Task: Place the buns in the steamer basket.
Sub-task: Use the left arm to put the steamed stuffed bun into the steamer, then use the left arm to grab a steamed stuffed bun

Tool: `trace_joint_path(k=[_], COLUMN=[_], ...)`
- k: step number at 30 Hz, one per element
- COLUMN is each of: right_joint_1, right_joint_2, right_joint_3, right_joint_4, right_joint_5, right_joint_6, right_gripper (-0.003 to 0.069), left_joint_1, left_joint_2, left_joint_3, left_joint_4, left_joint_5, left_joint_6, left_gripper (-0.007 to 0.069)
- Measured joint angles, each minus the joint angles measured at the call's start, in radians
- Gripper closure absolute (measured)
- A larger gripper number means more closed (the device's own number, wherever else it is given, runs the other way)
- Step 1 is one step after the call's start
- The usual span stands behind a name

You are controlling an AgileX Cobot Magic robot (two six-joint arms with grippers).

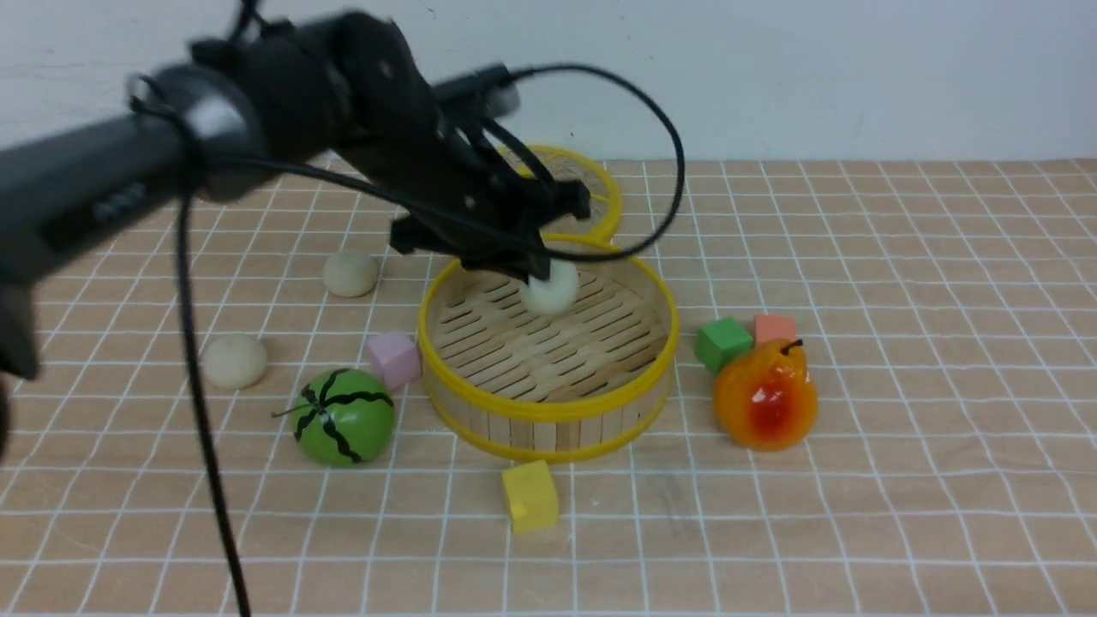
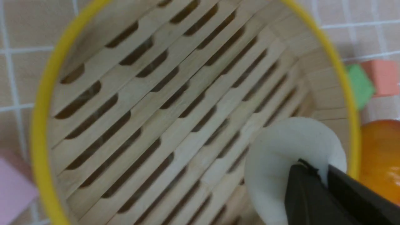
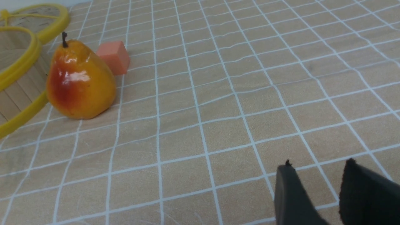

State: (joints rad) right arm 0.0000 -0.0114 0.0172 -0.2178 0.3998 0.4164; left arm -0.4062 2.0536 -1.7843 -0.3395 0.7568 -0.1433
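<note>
Cream-white bun (image 1: 549,290) was pinched in my left gripper (image 1: 536,270), inside rim of steamer basket (image 1: 548,411) near its wall; couldn't tell if it touched down. Second bun (image 1: 350,273) and third bun (image 1: 234,360) sat on checked cloth (image 1: 857,514) left of basket. My right gripper (image 3: 318,168) hung spread, empty, well apart from pear (image 3: 79,84).

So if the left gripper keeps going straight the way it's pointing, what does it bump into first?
Probably the slatted floor of the steamer basket. The left gripper points down into it, shut on a bun, so the bun would touch the slats first.
</note>
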Motion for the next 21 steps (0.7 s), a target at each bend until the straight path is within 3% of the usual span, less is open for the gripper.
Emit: trace_joint_path(k=[5, 9, 12, 15, 16, 17, 21], right_joint_1=[0.0, 0.0, 0.0, 0.0, 0.0, 0.0, 0.0], right_joint_2=[0.0, 0.0, 0.0, 0.0, 0.0, 0.0, 0.0], right_joint_3=[0.0, 0.0, 0.0, 0.0, 0.0, 0.0, 0.0], right_joint_4=[0.0, 0.0, 0.0, 0.0, 0.0, 0.0, 0.0], right_joint_5=[0.0, 0.0, 0.0, 0.0, 0.0, 0.0, 0.0], right_joint_6=[0.0, 0.0, 0.0, 0.0, 0.0, 0.0, 0.0], right_gripper=[0.0418, 0.0418, 0.0418, 0.0418, 0.0418, 0.0418, 0.0418], left_joint_1=[0.0, 0.0, 0.0, 0.001, 0.001, 0.011, 0.063], left_joint_2=[0.108, 0.122, 0.113, 0.082, 0.082, 0.039, -0.069], left_joint_3=[0.0, -0.001, -0.034, -0.081, -0.085, -0.123, -0.174], left_joint_4=[0.001, 0.0, 0.018, 0.09, 0.09, 0.166, 0.327], left_joint_5=[-0.025, -0.028, 0.02, 0.106, 0.113, 0.175, 0.306], left_joint_6=[-0.103, -0.129, -0.139, -0.142, -0.143, -0.143, -0.147], left_gripper=[0.0569, 0.0486, 0.0319, 0.0197, 0.0189, 0.0134, 0.0094])
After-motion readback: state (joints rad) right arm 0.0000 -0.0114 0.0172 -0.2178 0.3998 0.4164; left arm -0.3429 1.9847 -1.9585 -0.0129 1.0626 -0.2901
